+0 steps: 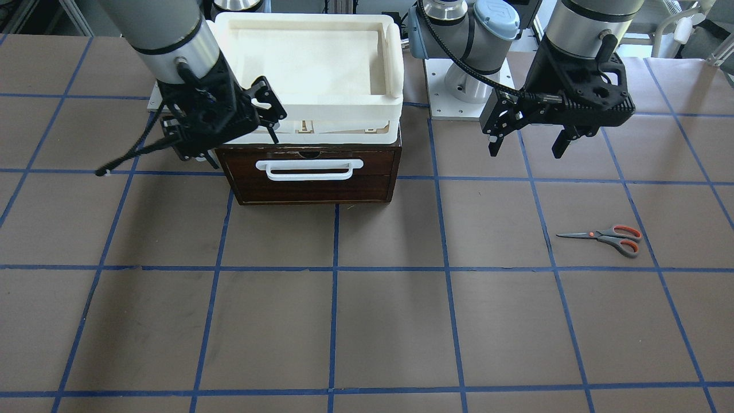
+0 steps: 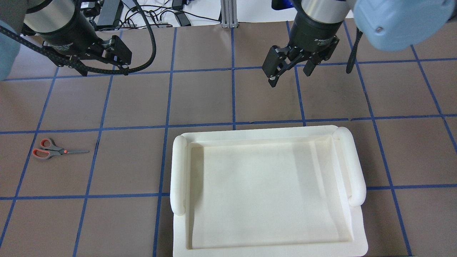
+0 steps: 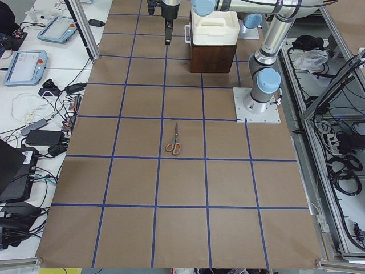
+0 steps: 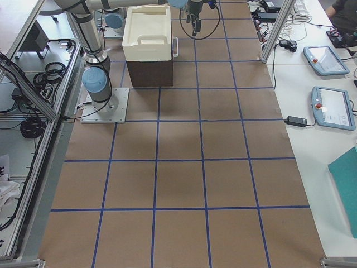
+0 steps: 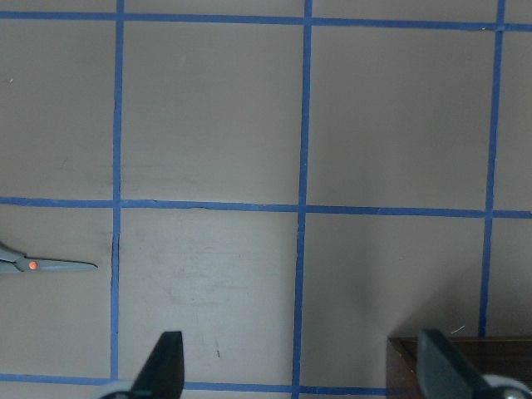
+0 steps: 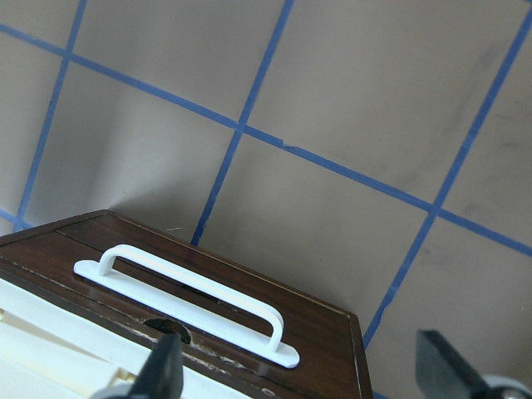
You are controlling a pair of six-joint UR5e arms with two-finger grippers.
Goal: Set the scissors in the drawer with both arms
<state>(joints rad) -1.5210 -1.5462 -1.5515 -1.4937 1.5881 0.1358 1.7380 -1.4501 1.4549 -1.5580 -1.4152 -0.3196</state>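
Note:
The scissors lie flat and shut on the brown table, blades toward the cabinet side; they also show in the overhead view and at the left edge of the left wrist view. The dark wooden drawer with its white bar handle is shut. My left gripper hangs open and empty above the table, to the cabinet side of the scissors and apart from them. My right gripper is open and empty, beside the cabinet's upper corner; its wrist view shows the handle below the fingers.
A cream-white plastic tray sits on top of the cabinet and hides it in the overhead view. The left arm's base plate stands behind the table area, beside the cabinet. Blue tape lines grid the brown table.

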